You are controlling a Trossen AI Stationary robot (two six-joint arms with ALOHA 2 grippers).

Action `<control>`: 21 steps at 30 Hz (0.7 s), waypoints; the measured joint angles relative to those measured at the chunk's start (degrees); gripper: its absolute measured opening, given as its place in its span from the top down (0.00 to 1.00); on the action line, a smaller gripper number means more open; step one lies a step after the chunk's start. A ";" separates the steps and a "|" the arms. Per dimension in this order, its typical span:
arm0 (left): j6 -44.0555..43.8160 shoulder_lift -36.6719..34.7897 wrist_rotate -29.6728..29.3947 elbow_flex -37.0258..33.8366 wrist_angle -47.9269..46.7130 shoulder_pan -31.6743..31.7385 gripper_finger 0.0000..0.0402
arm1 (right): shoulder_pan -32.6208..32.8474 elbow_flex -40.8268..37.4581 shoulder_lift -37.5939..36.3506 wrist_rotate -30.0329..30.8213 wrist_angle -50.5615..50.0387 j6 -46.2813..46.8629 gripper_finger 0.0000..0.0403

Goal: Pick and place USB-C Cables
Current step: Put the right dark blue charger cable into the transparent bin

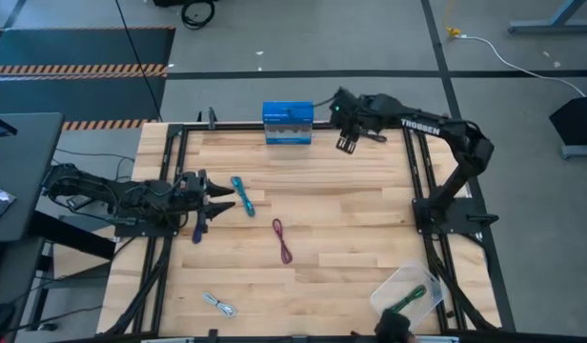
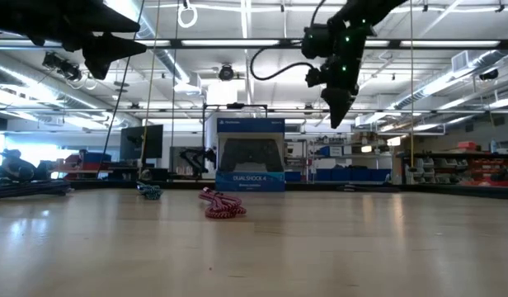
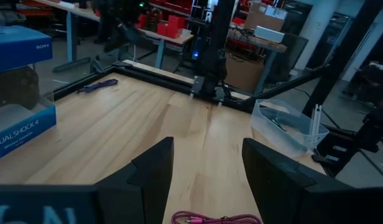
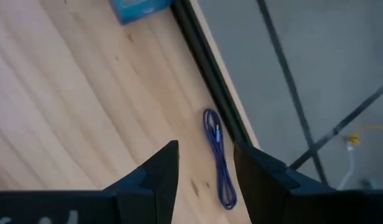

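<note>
Right gripper (image 1: 348, 145): jaws apart, empty, raised over the far table edge beside the blue box (image 1: 288, 123). Dark purple cable (image 4: 217, 155) lies directly beneath and ahead, between the finger lines; likely the next pick.
Left gripper (image 1: 220, 200): jaws apart, empty, waiting. Teal cable (image 1: 242, 194) just beyond its tips; maroon cable (image 1: 282, 240) farther out.
Clear tray (image 1: 436, 301): holds green cable (image 1: 409, 298).
</note>
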 joint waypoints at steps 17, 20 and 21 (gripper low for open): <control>0.17 0.00 0.01 -0.02 -0.04 0.13 0.50 | -10.81 -0.03 7.82 -7.73 -3.28 -13.41 0.60; 0.15 0.00 0.01 -0.02 0.02 0.13 0.50 | -12.08 -0.03 8.72 -8.84 -3.25 -14.49 0.60; 0.15 0.00 -0.01 -0.02 0.07 0.13 0.50 | -12.36 0.02 9.08 -8.79 -3.16 -15.02 0.60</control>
